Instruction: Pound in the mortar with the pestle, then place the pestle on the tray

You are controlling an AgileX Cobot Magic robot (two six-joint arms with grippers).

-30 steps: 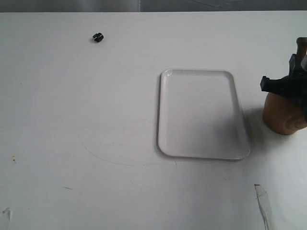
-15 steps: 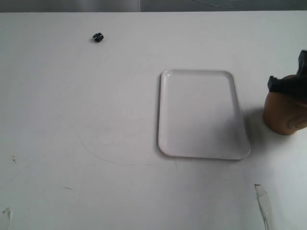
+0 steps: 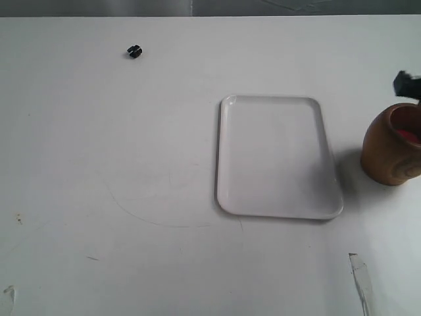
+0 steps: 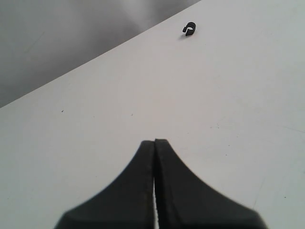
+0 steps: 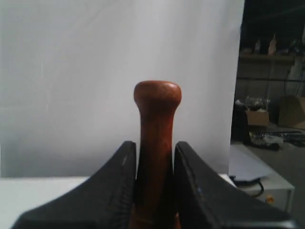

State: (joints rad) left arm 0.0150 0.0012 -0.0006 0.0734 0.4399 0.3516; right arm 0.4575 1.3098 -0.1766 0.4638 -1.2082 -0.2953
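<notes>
Closest to the right wrist camera, the right tool (image 5: 155,145) is clamped on the pestle (image 5: 156,119). Its two dark fingers (image 5: 125,164) press against either side of the narrow reddish-brown handle, and the round knob (image 5: 157,93) stands clear above them. The pestle's thick end is out of sight below the frame. Behind it there is only a pale blank surface, with a dim room off to one side.

In the left wrist view, the left tool (image 4: 155,142) has its fingers pressed flat together with nothing between them. It hangs over bare white tabletop (image 4: 228,95). Well beyond its tips, near the far edge of the tabletop, lies a small black object (image 4: 189,29).

In the exterior view, a pale strip (image 3: 360,276) lies nearest, at the lower right. Farther back, the white tray (image 3: 221,158) sits flat and bare, right of the middle. The mortar (image 3: 385,158) stands upright to the tray's right, near it but not touching. It is cut off by the frame edge, and its reddish inside shows. A black part of the right tool shows just above the mortar's rim; the pestle itself cannot be made out in this view. The small black object lies farthest back, on the left
</notes>
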